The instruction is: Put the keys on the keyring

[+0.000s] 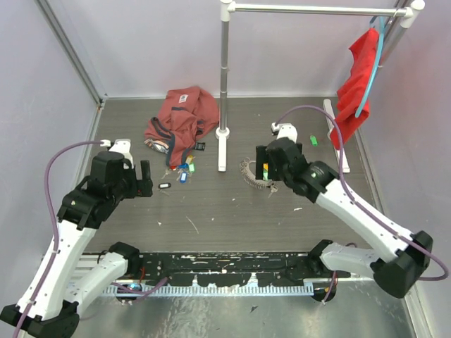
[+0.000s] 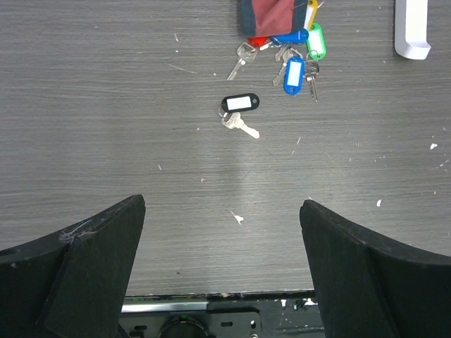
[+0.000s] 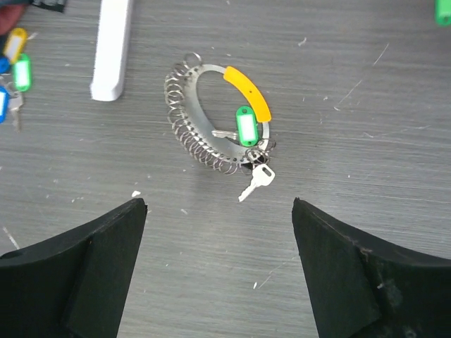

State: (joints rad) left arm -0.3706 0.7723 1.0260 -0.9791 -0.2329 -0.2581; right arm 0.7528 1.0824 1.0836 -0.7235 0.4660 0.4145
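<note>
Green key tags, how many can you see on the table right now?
3 green tags. One lies against the keyring; one sits among the loose keys beside the red cloth; one lies alone, far right in the top view. The cloth may hide more.

Keyring [image 3: 182,134], green-tagged key [image 3: 244,127] beside its orange sleeve [image 3: 248,90]

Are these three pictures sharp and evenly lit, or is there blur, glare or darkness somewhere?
Top external: soft, even light, sharp, though the keyring is tiny. Left wrist: the black-tagged key is sharp; the left gripper's fingers are dark, nearly without detail. Right wrist: the keyring is sharp, no glare; the right gripper's fingers equally dark.
</note>
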